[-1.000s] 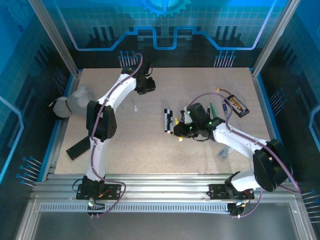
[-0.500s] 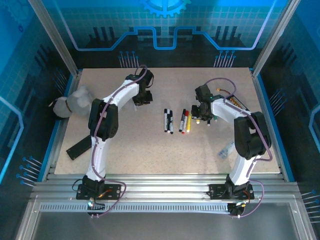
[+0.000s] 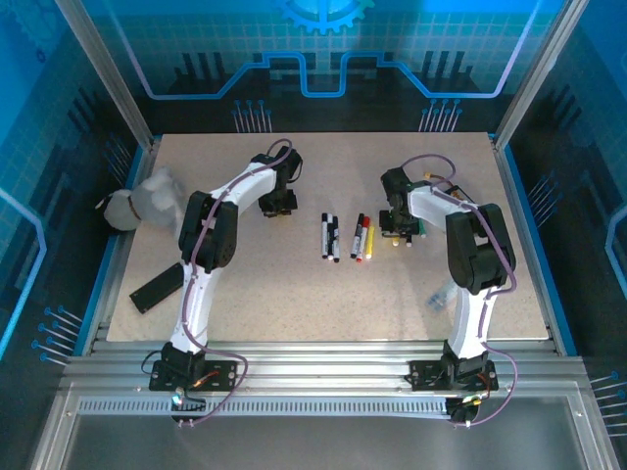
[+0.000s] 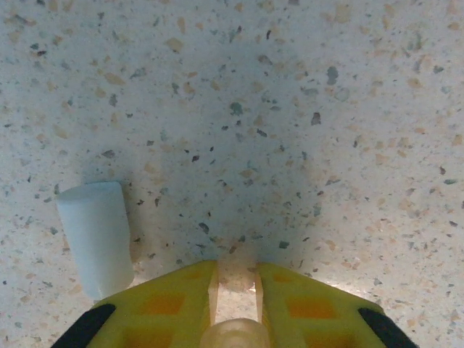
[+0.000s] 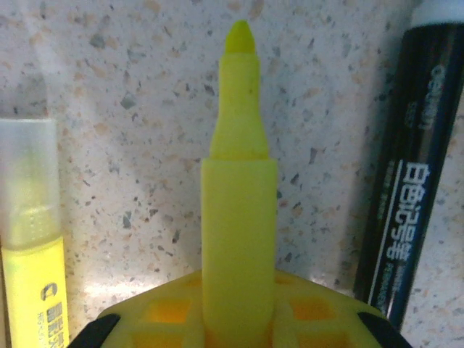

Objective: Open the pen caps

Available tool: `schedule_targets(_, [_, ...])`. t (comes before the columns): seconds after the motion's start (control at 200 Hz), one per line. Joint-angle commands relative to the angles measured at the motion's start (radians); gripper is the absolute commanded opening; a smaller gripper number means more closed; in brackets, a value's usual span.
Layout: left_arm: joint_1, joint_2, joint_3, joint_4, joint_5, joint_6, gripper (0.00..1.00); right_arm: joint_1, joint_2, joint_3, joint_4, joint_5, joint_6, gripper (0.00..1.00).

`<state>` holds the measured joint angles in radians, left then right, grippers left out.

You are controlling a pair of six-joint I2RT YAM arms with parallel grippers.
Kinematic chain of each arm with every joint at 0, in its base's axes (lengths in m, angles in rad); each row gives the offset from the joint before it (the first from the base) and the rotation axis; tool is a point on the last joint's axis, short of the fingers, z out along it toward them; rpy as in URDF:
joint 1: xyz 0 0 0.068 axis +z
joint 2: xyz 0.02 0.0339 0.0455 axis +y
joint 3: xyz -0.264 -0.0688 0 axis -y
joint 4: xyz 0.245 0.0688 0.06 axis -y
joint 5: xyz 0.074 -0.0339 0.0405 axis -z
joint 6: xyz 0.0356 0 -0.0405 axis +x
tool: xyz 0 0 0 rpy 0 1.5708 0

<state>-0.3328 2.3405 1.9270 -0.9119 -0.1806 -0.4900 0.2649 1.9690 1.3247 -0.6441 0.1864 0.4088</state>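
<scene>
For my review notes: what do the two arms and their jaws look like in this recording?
The left arm and right arm are alike: white tubular links, bulky black joint housings, a purple cable looped alongside. The jaws are yellow plastic with recessed orange-tinted squares and black outer corners.

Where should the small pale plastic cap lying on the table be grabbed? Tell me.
Probably across the middle of the small pale plastic cap, coming straight down: it lies on its side on the speckled table, with both long flanks exposed.
</scene>
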Motion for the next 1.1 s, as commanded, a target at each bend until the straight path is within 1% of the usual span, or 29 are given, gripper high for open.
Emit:
schedule_targets(0.0, [0.005,0.011,0.003,-0.030,-0.021,0.017,0.21,-0.015,0.038,0.013,-0.053,0.037,-0.011,0.22])
schedule_targets(0.07, [0.005,0.013,0.008,-0.032,-0.025,0.019,0.22,-0.015,0.041,0.013,-0.056,0.038,-0.009,0.21])
schedule_targets(0.15, [0.005,0.016,0.017,-0.042,-0.028,0.022,0.27,-0.015,0.039,0.014,-0.061,0.035,-0.008,0.22])
schedule_targets(0.205, [0.005,0.016,0.021,-0.045,-0.028,0.024,0.28,-0.015,0.043,0.020,-0.066,0.035,-0.011,0.22])
schedule_targets(0.325, [0.005,0.017,0.026,-0.049,-0.030,0.029,0.34,-0.014,0.053,0.037,-0.091,0.035,-0.009,0.22])
schedule_targets(0.4, [0.005,0.016,0.026,-0.053,-0.031,0.033,0.36,-0.015,0.053,0.046,-0.101,0.034,-0.008,0.25])
schedule_targets(0.515, [0.006,0.013,0.028,-0.056,-0.029,0.035,0.38,-0.015,0.051,0.064,-0.123,0.039,-0.010,0.33])
schedule_targets(0.63, [0.008,0.004,0.039,-0.060,-0.030,0.039,0.39,-0.015,0.049,0.081,-0.145,0.065,-0.014,0.41])
schedule_targets(0.846, [0.005,-0.024,0.074,-0.076,-0.025,0.041,0.39,-0.015,0.046,0.093,-0.185,0.121,-0.008,0.41])
schedule_targets(1.096, [-0.013,-0.067,0.107,-0.086,-0.010,0.038,0.39,-0.015,0.006,0.106,-0.205,0.145,0.002,0.42])
